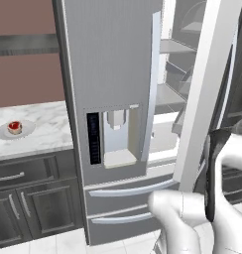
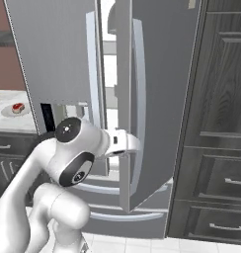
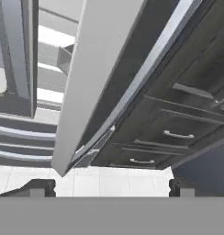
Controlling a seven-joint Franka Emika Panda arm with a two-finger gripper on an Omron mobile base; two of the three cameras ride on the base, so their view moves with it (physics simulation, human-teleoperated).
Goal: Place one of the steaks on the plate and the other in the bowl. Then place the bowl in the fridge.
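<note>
- Fridge: right door stands partly open, directly ahead of the gripper; white interior shelves show through the gap.
- Gripper: fingers spread wide, holding nothing, just beside the door's vertical edge.
- Handling: the door is probably heavy and rigid; take the long vertical handle.
- Red-topped pastry rests on the plate, well left on the counter.
- Obstruction: dark cabinets flank the door's swing.
</note>
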